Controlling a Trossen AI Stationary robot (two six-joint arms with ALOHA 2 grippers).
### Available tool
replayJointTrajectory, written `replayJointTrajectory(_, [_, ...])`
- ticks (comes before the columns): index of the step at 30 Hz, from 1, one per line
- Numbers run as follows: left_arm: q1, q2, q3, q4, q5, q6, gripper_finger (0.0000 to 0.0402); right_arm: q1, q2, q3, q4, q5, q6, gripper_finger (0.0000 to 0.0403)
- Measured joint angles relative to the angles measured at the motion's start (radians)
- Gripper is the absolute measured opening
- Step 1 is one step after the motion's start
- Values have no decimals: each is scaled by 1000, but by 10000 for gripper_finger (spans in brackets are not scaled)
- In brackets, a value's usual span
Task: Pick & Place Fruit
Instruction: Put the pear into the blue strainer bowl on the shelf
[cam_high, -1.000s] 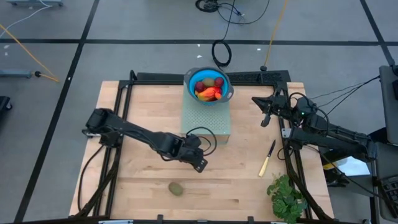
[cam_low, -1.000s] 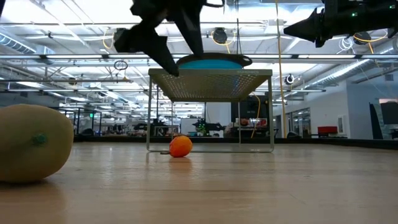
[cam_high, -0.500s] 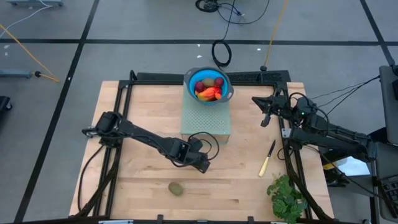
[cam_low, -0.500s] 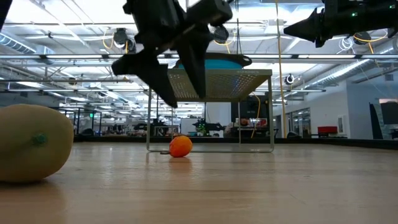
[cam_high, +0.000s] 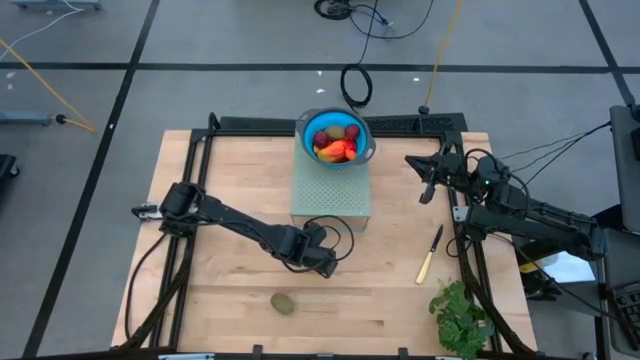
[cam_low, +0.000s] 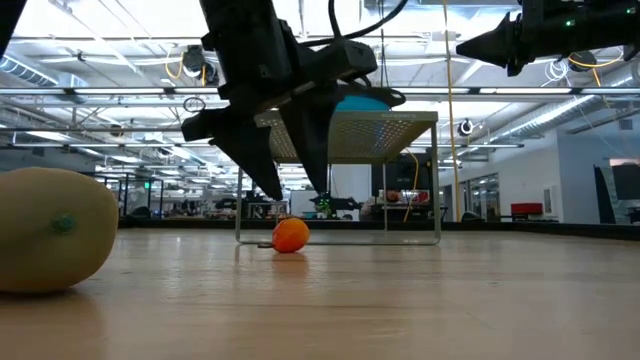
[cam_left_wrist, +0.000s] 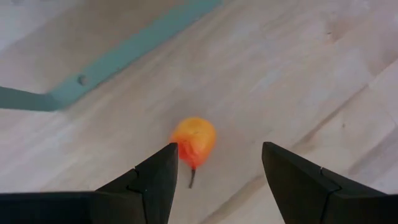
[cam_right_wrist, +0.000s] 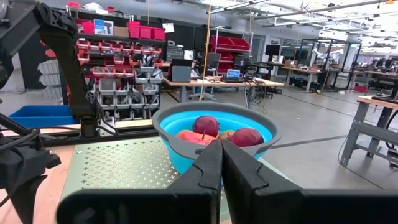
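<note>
**Two dark arms, cabled and wedge-fingered**

Both arms are showing matte black housings with rounded joint blocks. Black cables are looping beside the left gripper (cam_high: 325, 268) and trailing behind the right gripper (cam_high: 424, 193). Each finger is tapering to a blunt, angular wedge. A small green light is glowing on the right arm's wrist.

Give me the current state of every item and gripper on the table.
left gripper: open, above the small orange fruit
small orange fruit: loose on the wood, ungripped
right gripper: shut, empty, parked at the table's right
blue bowl: upright on the green stand, holding fruit
brownish-green oval fruit: lying loose near the front edge
knife: lying flat
</note>
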Motion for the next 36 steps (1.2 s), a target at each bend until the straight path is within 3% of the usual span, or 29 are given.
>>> replayJointTrajectory(9, [11, 10, -1, -18, -16, 45, 234, 0, 0, 0, 0, 0, 0, 4])
replayJointTrajectory(19, [15, 39, -10, -13, 51, 28, 234, 0, 0, 0, 0, 0, 0, 4])
replayJointTrajectory(36, [15, 67, -10, -8, 9, 8, 234, 0, 0, 0, 0, 0, 0, 4])
